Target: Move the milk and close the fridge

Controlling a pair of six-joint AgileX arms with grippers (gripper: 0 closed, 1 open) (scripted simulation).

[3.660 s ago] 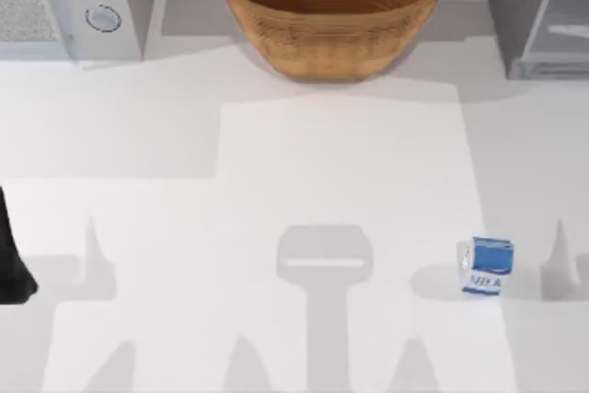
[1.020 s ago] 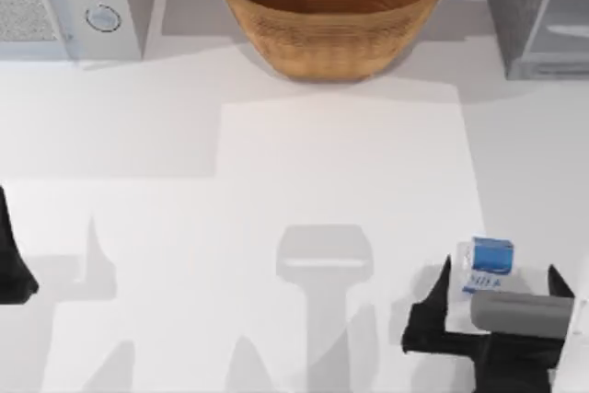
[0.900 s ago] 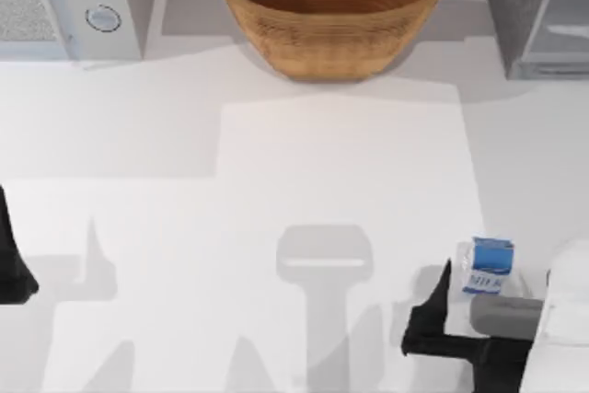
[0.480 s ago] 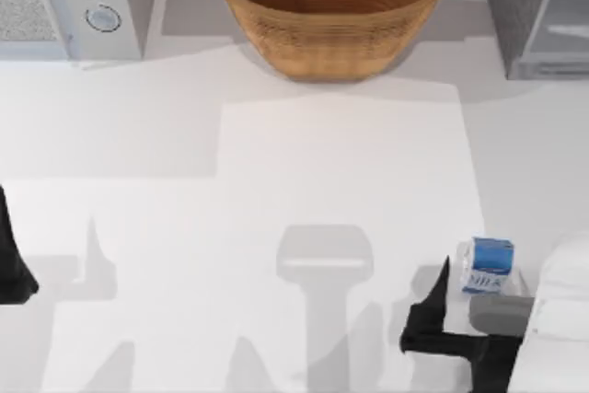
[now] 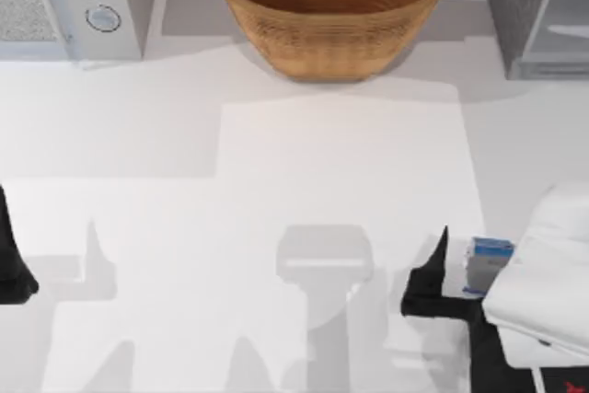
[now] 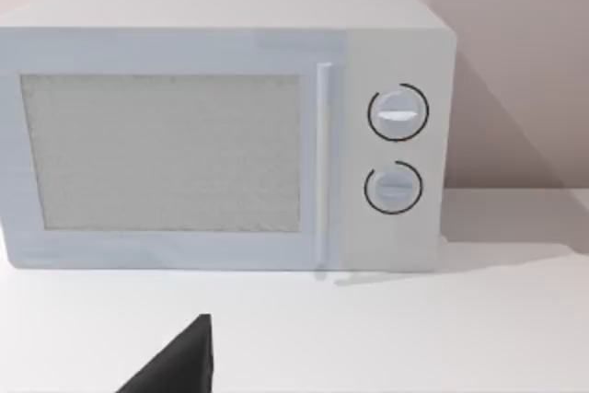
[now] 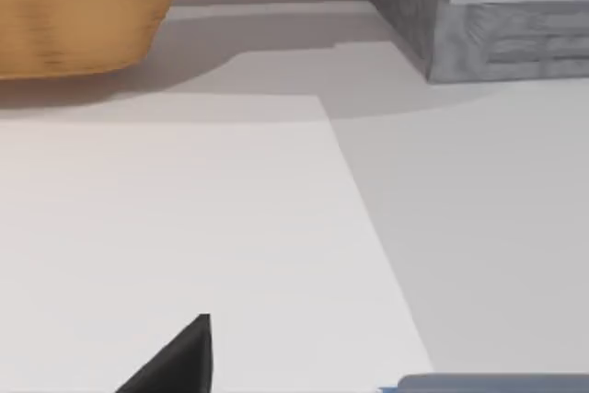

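We work over a plain white table (image 5: 276, 172) crossed by soft grey shadows, with a pale pinkish wall behind it. Along the far edge stand a white box with a mesh door and two round knobs (image 5: 64, 2) at the left, a big woven tan basket (image 5: 331, 6) in the middle, and the large grey fridge with its pale translucent door panel (image 5: 538, 11) at the right corner. The small blue-and-white milk carton (image 5: 486, 262) stands upright near the table's front right, well apart from the fridge, with open table between them. Our right gripper (image 5: 479, 269) sits at the carton, one dark finger (image 5: 431, 273) just to its left; the white arm casing covers the other side, so we cannot tell whether the fingers are spread or pressed on it. Our left arm (image 5: 11, 264) is parked at the left edge.
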